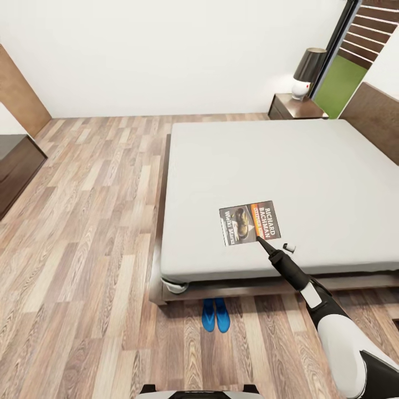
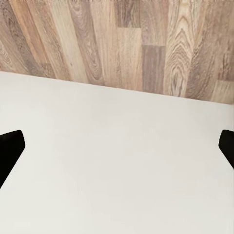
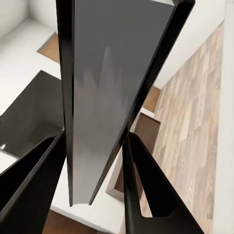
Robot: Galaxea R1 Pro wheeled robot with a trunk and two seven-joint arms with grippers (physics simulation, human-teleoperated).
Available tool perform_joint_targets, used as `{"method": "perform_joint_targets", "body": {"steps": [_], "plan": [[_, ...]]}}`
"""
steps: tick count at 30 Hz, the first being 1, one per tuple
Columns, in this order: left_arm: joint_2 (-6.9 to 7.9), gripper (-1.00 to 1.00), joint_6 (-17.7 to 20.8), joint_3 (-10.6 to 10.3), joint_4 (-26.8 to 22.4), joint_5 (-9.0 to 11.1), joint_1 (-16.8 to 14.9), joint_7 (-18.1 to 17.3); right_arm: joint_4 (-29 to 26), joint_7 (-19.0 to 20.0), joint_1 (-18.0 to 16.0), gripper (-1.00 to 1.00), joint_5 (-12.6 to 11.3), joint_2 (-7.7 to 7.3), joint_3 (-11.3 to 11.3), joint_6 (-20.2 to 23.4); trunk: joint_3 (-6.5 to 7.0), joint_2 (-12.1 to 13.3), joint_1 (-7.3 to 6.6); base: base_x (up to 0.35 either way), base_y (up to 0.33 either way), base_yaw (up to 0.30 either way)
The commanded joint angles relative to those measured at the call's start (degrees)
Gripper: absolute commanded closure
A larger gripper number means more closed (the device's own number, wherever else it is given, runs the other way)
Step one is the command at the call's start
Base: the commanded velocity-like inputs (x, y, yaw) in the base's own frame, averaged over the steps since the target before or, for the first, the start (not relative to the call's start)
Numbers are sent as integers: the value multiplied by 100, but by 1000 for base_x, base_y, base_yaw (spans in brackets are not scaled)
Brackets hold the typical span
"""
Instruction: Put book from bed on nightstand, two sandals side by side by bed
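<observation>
Head view. Book (image 1: 250,223) is held in the air over the bed (image 1: 310,172) mattress. Right gripper (image 1: 260,239) grips the book at about the middle of its near edge; finger spread not discernible. Two blue sandals (image 1: 215,315) lie side by side on the wood floor (image 1: 83,233), just under the bed's near edge. Nightstand (image 1: 295,107) with lamp (image 1: 306,72) at far right.

The wide light-grey bed (image 1: 310,166) has a smooth matt cloth-like mattress on a dark brown wood frame. In the matt black right gripper (image 1: 260,239) is the thin printed paperback book (image 1: 249,223), its cover faintly satiny. Brown wood-plank floor (image 1: 83,221) shows strong grain with a low sheen.
</observation>
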Motion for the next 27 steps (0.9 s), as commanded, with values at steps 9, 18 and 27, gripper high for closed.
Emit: {"method": "perform_joint_targets", "body": {"steps": [9,18,27], "plan": [[-17,-100,-26,-49,7,36,-2,14,4,22,-5,100,-6,1,-19,60,77,-8,3,0,0,0],[-21,-100,-26,-49,7,36,-2,13,4,22,-5,100,-6,1,-15,54,161,-8,3,0,0,0],[-21,-100,-25,-49,7,36,-2,13,4,22,-4,100,-6,1,-12,49,244,-8,3,0,0,0]]}}
